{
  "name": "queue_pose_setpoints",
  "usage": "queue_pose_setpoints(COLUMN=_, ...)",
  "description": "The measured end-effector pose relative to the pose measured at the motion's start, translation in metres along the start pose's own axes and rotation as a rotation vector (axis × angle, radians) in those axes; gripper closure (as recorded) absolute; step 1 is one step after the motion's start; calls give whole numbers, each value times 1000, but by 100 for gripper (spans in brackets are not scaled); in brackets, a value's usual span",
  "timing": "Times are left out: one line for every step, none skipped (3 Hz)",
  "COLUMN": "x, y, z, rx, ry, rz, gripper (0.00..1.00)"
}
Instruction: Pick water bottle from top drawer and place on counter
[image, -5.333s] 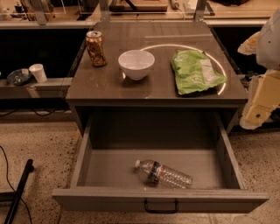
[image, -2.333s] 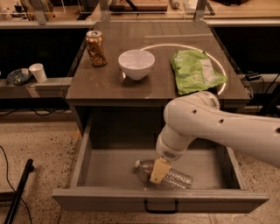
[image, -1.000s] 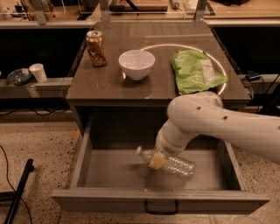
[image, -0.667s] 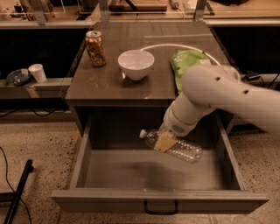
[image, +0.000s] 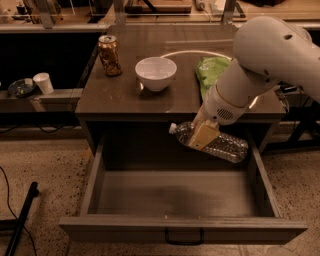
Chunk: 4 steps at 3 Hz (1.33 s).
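Clearly, the tool (image: 202, 135) was clenched on the water bottle (image: 227, 146), gripping it around the body and holding it in the air, tilted with its white cap up and to the left. Bottle and tool hung over the pulled-out top drawer (image: 175, 227), just in front of and slightly below the front edge of the worktop (image: 120, 95). On that worktop stood a brown can (image: 109, 55) at the back left, a white bowl (image: 155, 73) near the middle, and a green bag (image: 212, 70) to the right, partly hidden behind the white arm (image: 260, 55).
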<state>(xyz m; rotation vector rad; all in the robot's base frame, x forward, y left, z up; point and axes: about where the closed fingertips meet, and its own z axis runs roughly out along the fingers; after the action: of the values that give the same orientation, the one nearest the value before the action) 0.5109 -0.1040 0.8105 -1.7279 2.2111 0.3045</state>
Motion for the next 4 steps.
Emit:
queue_pose_setpoints(x=-11, y=-3, z=-21, rx=7, ry=-82, rz=-33, gripper=100)
queue_pose_setpoints(x=-35, y=-6, z=-64, rx=-15, ry=-285, rz=-128, gripper=100)
queue_pose_setpoints(x=-73, y=-1, z=-114, rx=-63, ry=-505, rz=-260, gripper=100)
queue_pose_setpoints(x=-116, y=1, z=-149, rx=-123, ry=-725, rz=-320, gripper=100)
